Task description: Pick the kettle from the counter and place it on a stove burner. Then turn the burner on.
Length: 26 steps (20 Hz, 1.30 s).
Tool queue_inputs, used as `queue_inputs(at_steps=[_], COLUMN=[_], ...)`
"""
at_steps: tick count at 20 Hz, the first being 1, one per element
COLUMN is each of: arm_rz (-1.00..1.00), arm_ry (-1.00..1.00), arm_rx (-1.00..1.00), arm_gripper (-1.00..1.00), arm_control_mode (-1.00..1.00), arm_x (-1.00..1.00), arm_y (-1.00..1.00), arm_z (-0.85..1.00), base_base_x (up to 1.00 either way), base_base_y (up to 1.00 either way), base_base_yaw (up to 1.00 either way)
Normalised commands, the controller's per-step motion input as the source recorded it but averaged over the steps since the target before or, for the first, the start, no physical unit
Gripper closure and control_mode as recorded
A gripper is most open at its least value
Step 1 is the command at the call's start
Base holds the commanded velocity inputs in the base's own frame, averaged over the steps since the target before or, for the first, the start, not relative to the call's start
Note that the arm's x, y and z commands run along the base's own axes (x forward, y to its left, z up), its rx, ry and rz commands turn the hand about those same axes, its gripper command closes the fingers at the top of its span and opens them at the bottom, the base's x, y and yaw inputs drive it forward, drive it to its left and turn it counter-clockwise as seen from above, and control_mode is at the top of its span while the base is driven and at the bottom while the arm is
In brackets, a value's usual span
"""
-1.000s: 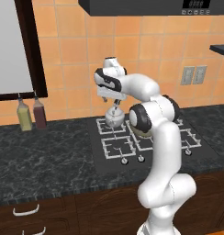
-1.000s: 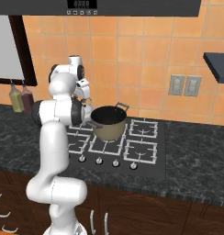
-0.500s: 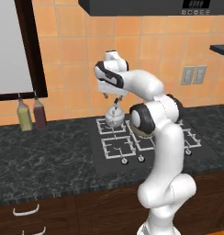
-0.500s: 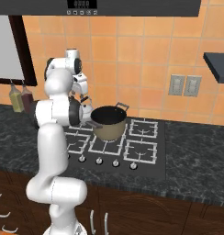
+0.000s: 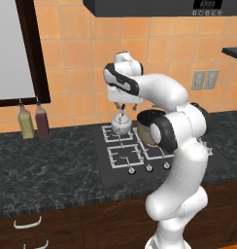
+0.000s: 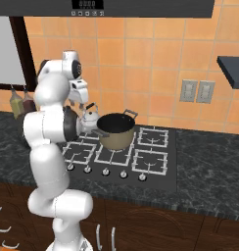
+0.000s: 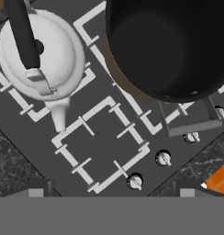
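Note:
The small whitish kettle (image 5: 121,124) (image 6: 91,117) stands upright on the rear left stove burner (image 5: 107,132), nothing holding it. My gripper (image 5: 123,106) (image 6: 84,104) hangs open in front of its dark handle, clear of it. In the hand view the kettle (image 7: 40,55) lies at the upper left with its spout toward the front left burner (image 7: 102,144), and my gripper (image 7: 114,190) holds nothing. The black counter (image 5: 42,170) runs along both sides of the cooktop.
A large pot (image 6: 115,131) (image 7: 169,46) sits on the middle of the cooktop, right beside the kettle. Round silver knobs (image 5: 148,168) (image 6: 106,172) (image 7: 163,158) line the cooktop's front edge. Two bottles (image 5: 33,120) (image 6: 21,104) stand at the wall to the left.
The hand has risen a little off the kettle and turned at the wrist. The kettle stays on its grate and the jaws remain open.

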Motion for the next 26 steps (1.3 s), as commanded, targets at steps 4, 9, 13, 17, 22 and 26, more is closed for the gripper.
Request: queue_inputs(at_steps=[4,9,13,17,22,26], arm_rz=[0.00,0.05,0.22,0.17,0.12,0.05], arm_ry=[-0.17,-0.10,0.10,0.39,0.13,0.11], arm_rx=[0.03,0.03,0.00,-0.01,0.00,0.00], arm_gripper=[-1.00,-1.00,-1.00,-1.00,-1.00,-1.00], arm_control_mode=[-1.00,-1.00,-1.00,-1.00,-1.00,-1.00], arm_x=[-1.00,-1.00,-0.69,-0.04,-0.02,-0.14], arm_y=[-0.52,-0.38,-0.02,0.00,-0.04,-0.14], arm_z=[0.00,-0.18,-0.20,-0.02,-0.10,-0.49], base_base_x=[0.00,0.00,0.00,0.00,0.00,0.00], base_base_y=[0.00,0.00,0.00,0.00,0.00,0.00], base_base_yaw=[0.00,0.00,0.00,0.00,0.00,0.00])
